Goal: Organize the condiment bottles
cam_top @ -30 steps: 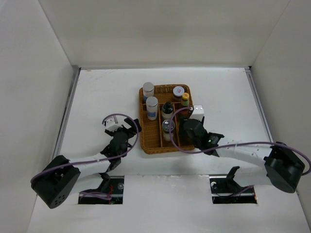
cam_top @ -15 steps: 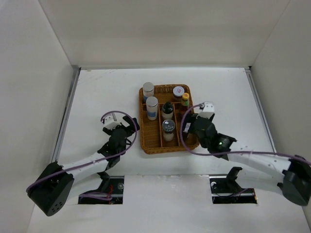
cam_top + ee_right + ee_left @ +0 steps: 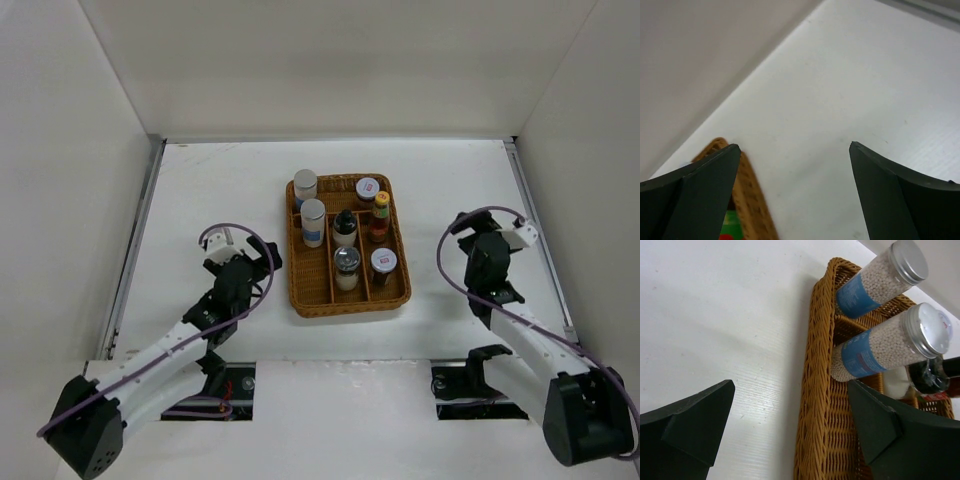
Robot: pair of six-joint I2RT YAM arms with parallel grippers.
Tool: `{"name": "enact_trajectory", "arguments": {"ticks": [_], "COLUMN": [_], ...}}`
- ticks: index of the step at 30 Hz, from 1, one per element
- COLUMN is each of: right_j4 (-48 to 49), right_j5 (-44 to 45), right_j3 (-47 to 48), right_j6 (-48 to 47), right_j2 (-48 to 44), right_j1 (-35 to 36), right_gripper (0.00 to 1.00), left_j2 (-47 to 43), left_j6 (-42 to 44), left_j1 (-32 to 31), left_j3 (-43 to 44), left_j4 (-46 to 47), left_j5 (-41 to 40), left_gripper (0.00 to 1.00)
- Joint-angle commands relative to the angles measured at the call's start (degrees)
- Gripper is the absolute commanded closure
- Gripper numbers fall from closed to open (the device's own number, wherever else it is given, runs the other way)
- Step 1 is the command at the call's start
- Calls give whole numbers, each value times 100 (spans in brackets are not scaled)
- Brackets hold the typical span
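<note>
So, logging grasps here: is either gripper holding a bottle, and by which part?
Nothing is held. The left gripper and the right gripper are both open and empty.

Table point(image 3: 200, 190) lies open beside the tray point(image 3: 350, 307); bottles point(image 3: 313, 212) crowd it.

The right gripper point(image 3: 795, 146) I'm driving has its two dark fingers spread wide, with only white table point(image 3: 865, 75) showing between them. By the left-hand finger I see a wicker tray point(image 3: 747, 200) rim and a green and red patch point(image 3: 730, 227) I can't identify.
</note>
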Motion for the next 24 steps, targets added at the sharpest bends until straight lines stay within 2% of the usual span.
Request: {"name": "enact_trajectory", "arguments": {"ticks": [1, 6, 8, 10, 12, 16, 17, 24], "right_j4": [875, 1122, 1174, 1166, 1183, 1314, 1385, 1482], "right_j5": [-694, -1125, -1249, -1284, -1354, -1504, -1521, -1759], "right_j3": [-368, -528, -528, -484, -431, -387, -387, -282], "right_j6": [670, 865, 909, 883, 848, 830, 830, 830], "right_j2": [129, 480, 534, 569, 639, 832, 911, 1228], "right_j1": [-324, -377, -360, -351, -351, -351, -351, -324], "right_gripper": [10, 60, 68, 69, 64, 38, 34, 27], "left_j2": [-535, -1160, -1100, -942, -740, -327, -247, -272], "left_j6": [-9, 9, 35, 62, 62, 71, 71, 211], "left_j1": [-44, -97, -105, -114, -123, -123, -114, -18], "left_j3": [199, 58, 189, 330, 400, 549, 602, 559], "left_j4": [-673, -717, -752, -822, -832, -770, -796, -718], "left_j5": [108, 108, 108, 125, 134, 134, 125, 90], "left_gripper": [0, 0, 0, 0, 0, 0, 0, 0]}}
